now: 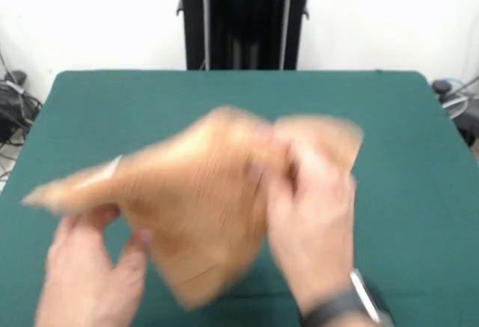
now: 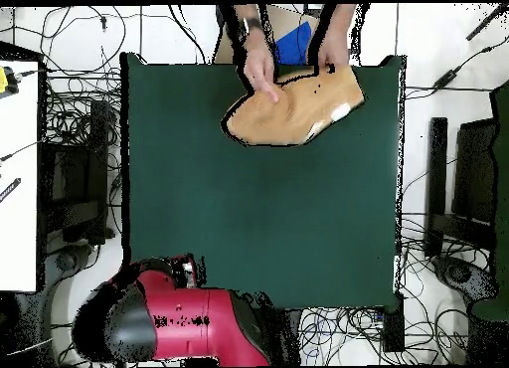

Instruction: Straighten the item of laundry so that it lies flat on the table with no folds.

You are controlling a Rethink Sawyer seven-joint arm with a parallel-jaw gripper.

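- The pincer itself I cannot find in either view; only the robot's red and black arm (image 2: 174,319) shows, folded up off the counter's edge near its base, so whether the pincer is open or closed I cannot tell.
- The green counter (image 2: 258,205) lies bare across most of its width.
- The orange-tan towel (image 2: 291,110) sits far from the arm, close to the counter's opposite edge, bunched and folded rather than flat.
- From the front the towel (image 1: 202,185) is lifted and rumpled, blurred, with one end trailing out to the side.
- A small white tag (image 1: 112,166) seems to show on its upper edge, though the blur makes that uncertain.
- A person's two hands are on it: one hand (image 1: 314,222), with a dark watch (image 1: 352,304) at the wrist, grips the cloth near its middle; the other hand (image 1: 90,267) is under the trailing end.
- No containers stand on the counter.
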